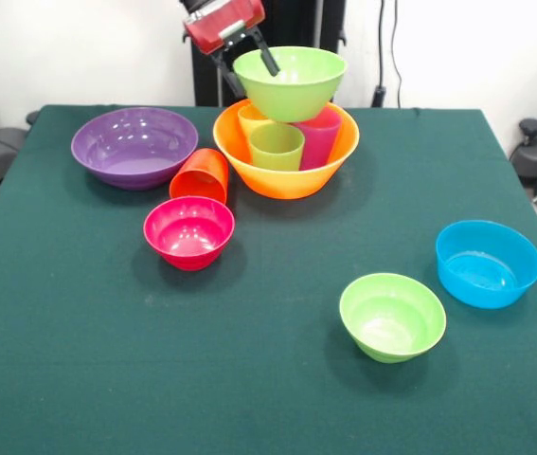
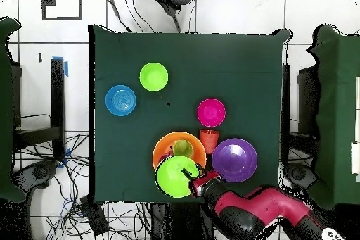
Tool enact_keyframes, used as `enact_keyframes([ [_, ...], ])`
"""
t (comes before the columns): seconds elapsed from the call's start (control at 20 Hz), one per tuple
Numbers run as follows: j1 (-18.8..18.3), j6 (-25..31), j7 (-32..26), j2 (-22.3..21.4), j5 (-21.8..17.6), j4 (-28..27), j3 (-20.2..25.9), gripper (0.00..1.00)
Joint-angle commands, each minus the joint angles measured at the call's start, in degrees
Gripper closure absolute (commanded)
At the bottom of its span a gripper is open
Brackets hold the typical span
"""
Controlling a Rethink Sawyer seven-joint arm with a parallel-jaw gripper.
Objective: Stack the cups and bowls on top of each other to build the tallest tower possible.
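Large light-green bowl [image 1: 290, 82] resting upright on the rims of two tumblers, yellow [image 1: 252, 117] and magenta [image 1: 320, 136], which stand behind a light-green one inside the large orange bowl [image 1: 286, 152]; together these form the tower. The gripper [image 1: 254, 62] is open at the green bowl's far rim, one finger inside and one outside. Beside the jaws lies the tipped orange-red cup [image 1: 201, 174]; beyond it, the purple bowl [image 1: 134, 146] and pink-red bowl [image 1: 189, 231]. Well apart sit the small green bowl [image 1: 392, 317] and blue bowl [image 1: 488, 263].
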Motion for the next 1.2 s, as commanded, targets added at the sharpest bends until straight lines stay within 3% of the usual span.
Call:
enact_keyframes([
  [0.05,4.3,7.2,-10.5,3.4,-1.7,-2.7,-0.5,0.00],
  [0.45,6.1,5.5,-7.6,0.9,-3.6,-3.2,-2.0,0.00],
  [0.6,7.6,3.4,-4.0,-4.1,-3.6,-2.1,-1.8,0.00],
  [0.7,8.6,0.8,-0.6,-9.8,-2.9,-0.6,-1.2,0.00],
  [0.75,10.1,-2.8,2.9,-15.4,-2.8,0.4,-1.5,0.00],
  [0.8,10.4,-3.7,3.6,-18.0,-2.0,1.0,-1.1,0.00],
  [0.85,12.3,-7.2,6.5,-24.2,-1.3,1.7,-2.6,0.00],
  [0.9,13.0,-8.1,6.9,-27.2,-0.6,2.2,-2.9,0.00],
  [1.05,14.3,-13.6,9.0,-40.0,5.2,4.6,-4.1,0.00],
  [1.2,14.5,-15.3,9.1,-48.5,10.5,6.5,-3.1,0.00],
])
